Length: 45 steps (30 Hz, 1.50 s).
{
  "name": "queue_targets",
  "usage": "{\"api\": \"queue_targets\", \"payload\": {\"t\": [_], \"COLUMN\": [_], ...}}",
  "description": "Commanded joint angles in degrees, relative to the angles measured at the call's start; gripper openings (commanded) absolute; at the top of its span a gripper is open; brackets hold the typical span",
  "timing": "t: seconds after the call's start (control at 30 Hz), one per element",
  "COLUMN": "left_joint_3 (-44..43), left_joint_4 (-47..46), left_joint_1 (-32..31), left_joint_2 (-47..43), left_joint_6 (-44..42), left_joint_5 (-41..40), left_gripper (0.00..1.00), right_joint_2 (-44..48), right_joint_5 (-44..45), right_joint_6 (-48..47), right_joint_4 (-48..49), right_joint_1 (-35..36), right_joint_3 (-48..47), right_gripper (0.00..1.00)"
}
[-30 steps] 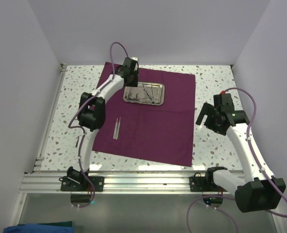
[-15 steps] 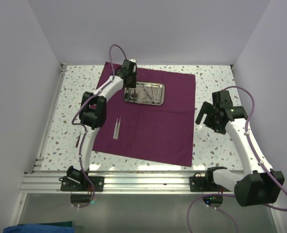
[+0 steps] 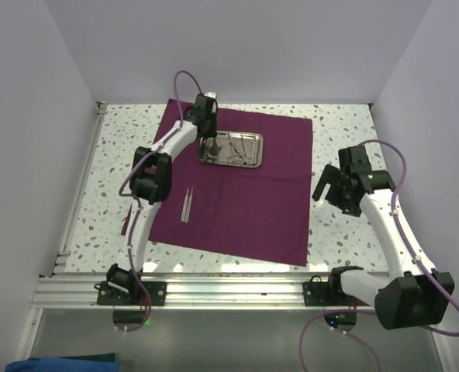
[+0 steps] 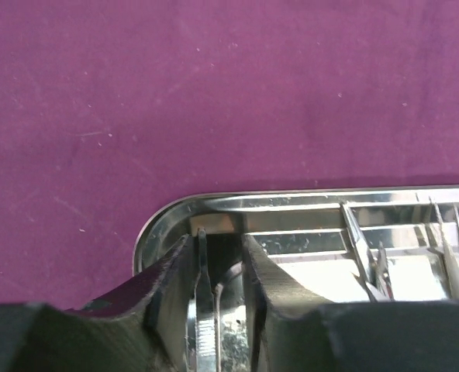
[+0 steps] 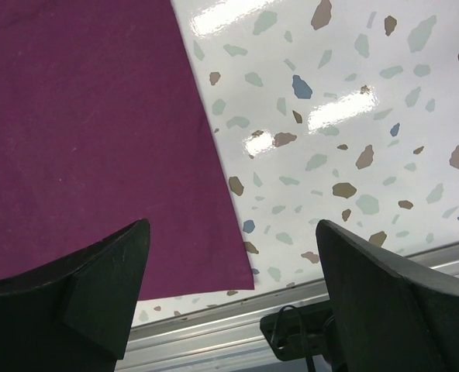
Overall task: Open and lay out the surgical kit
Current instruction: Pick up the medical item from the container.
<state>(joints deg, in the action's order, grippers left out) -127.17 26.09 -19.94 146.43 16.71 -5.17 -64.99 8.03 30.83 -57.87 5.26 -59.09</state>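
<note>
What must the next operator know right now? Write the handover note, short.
Left gripper: down in the left end of the steel tray, fingers on either side of a thin instrument; grip not confirmed.
Right gripper: open, empty, above the right edge of the purple cloth.
Done: cloth spread flat, tray on its far part, two thin instruments laid out left of centre.
Left: the remaining instruments lie in the tray; lift each out and lay it on the cloth.
</note>
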Motion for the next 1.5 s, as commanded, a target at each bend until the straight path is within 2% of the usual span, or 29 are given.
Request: {"api": "queue_targets", "payload": {"t": [0.0,0.17,0.53,0.6,0.8,0.83,0.93,1.13,1.23,1.47], "left_joint_3": [-2.19,-2.99,1.84,1.93,-4.64,-5.1,-3.7,-1.41,0.08,-0.35], "left_joint_4": [2.65,7.12,14.52,14.96,20.05,20.49,20.23,18.04,14.35,9.95], "left_joint_1": [0.7,0.61,-1.23,-1.5,-1.5,-1.5,-1.5,-1.59,-1.5,-1.5], "left_joint_2": [3.85,5.44,6.32,6.15,9.39,9.66,9.31,6.33,2.29,-5.53], "left_joint_6": [-1.5,-1.77,-2.82,-3.0,-2.65,-2.73,-2.91,-2.91,-3.09,-0.1], "left_joint_5": [-2.21,-6.87,-13.36,-13.11,-9.6,-8.2,-6.09,0.14,4.89,9.56], "left_gripper": [0.33,0.27,0.26,0.22,0.11,0.06,0.0,0.0,0.0,0.0], "right_joint_2": [-0.49,-0.93,0.13,0.57,1.36,1.62,2.15,2.68,3.12,4.17], "right_joint_5": [0.32,0.23,-0.3,-0.47,-1.0,-1.09,-1.26,-2.23,-2.49,-3.29], "right_joint_6": [0.64,0.55,-1.03,-1.65,-2.44,-2.35,-2.62,-2.97,-2.97,-3.14], "right_joint_4": [-0.41,-0.05,1.35,1.7,2.23,2.23,2.58,2.93,3.11,3.64], "right_joint_1": [0.19,0.28,0.1,0.19,0.19,0.11,0.19,0.11,0.19,0.11], "right_joint_3": [-0.32,-0.32,2.57,2.84,3.46,3.46,3.63,3.81,3.89,3.98], "right_gripper": [0.92,0.92,0.92,0.92,0.92,0.93,0.93,0.93,0.93,0.93]}}
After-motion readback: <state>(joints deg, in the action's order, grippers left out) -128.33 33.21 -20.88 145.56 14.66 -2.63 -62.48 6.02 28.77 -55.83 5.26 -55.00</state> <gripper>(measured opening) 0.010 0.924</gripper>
